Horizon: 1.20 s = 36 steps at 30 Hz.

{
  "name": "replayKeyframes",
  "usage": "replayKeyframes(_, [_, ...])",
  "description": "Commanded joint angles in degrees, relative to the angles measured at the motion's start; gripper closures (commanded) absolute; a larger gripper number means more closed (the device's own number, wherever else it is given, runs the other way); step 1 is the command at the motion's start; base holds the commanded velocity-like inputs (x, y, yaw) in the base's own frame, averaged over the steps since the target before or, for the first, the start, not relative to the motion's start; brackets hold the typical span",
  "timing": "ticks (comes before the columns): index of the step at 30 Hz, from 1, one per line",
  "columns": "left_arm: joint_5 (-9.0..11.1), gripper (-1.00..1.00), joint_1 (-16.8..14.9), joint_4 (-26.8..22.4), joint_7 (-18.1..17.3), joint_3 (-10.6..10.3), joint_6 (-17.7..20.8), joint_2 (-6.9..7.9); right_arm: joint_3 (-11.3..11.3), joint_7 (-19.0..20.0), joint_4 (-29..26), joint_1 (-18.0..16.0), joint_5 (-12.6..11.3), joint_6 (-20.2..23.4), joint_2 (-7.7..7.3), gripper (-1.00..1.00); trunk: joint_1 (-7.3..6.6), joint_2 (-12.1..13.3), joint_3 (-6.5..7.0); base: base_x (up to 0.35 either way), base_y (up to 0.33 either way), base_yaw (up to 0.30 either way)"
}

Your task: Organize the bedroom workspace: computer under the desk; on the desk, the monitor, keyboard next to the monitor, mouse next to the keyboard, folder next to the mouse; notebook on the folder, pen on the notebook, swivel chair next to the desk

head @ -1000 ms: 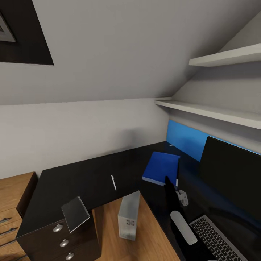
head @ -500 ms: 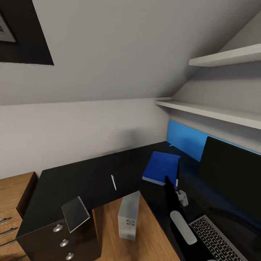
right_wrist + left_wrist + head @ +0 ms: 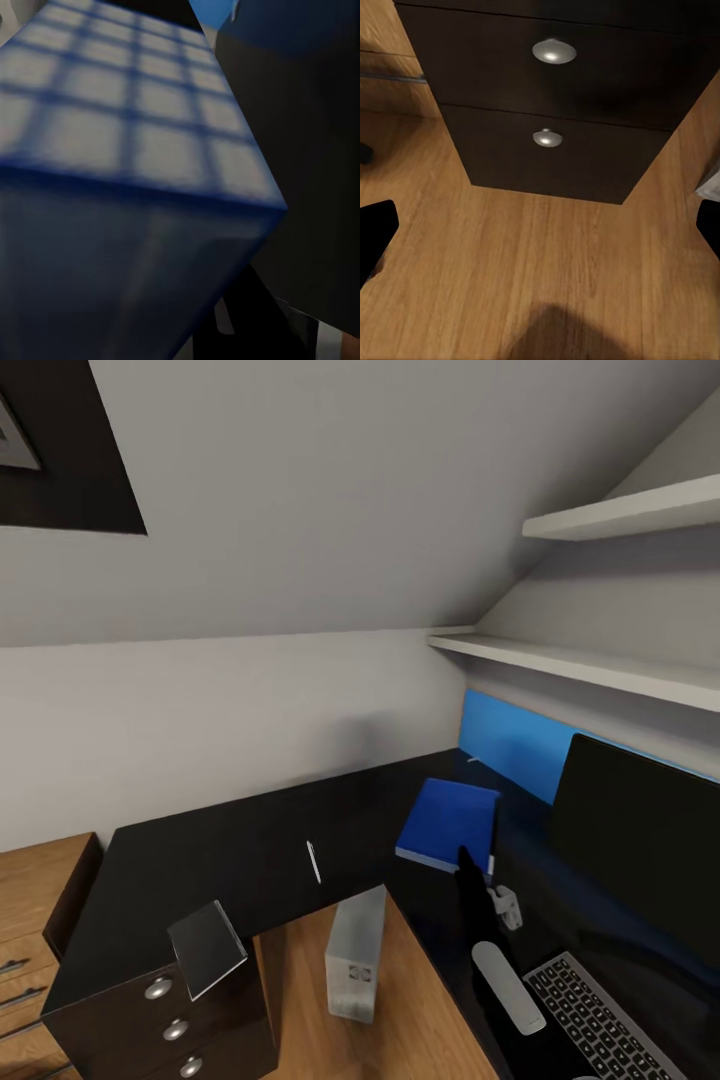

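On the black L-shaped desk (image 3: 230,850) lies a thin white pen (image 3: 313,861). The dark monitor (image 3: 640,840) stands at the right, with the keyboard (image 3: 598,1020) in front of it. A white oblong (image 3: 507,987), part of my right arm, shows beside the keyboard. The grey computer tower (image 3: 357,955) stands on the floor under the desk. My right arm (image 3: 472,905) holds the blue folder above the desk; its wrist view is blurred by a gridded blue surface (image 3: 127,112). My left gripper (image 3: 540,232) is open, low over the floor.
A grey flat slab (image 3: 207,948) tilts at the desk's left corner above the dark drawers (image 3: 547,97) with round knobs. White shelves (image 3: 600,670) run along the right wall under a sloped ceiling. The wooden floor (image 3: 510,277) lies in front of the drawers.
The head camera has shifted very slightly. Nothing on the desk has moved, and neither arm has visibly changed.
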Motion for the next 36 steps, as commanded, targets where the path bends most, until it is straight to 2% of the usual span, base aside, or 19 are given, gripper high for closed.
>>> replayKeyframes(1, [0.1, -1.00, 0.0, 0.0, 0.5, -0.5, -0.1, 0.04, 0.0, 0.1, 0.0, -0.1, -0.6, -0.4, -0.03, 1.00, 0.24, -0.5, -0.27, 0.000, 0.000, 0.000])
replayKeyframes(36, [0.1, -1.00, 0.0, 0.0, 0.3, -0.5, -0.1, 0.11, -0.3, -0.1, 0.2, -0.1, -0.8, -0.1, 0.21, 1.00, 7.92, -14.5, -6.55, 0.000, 0.000, 0.000])
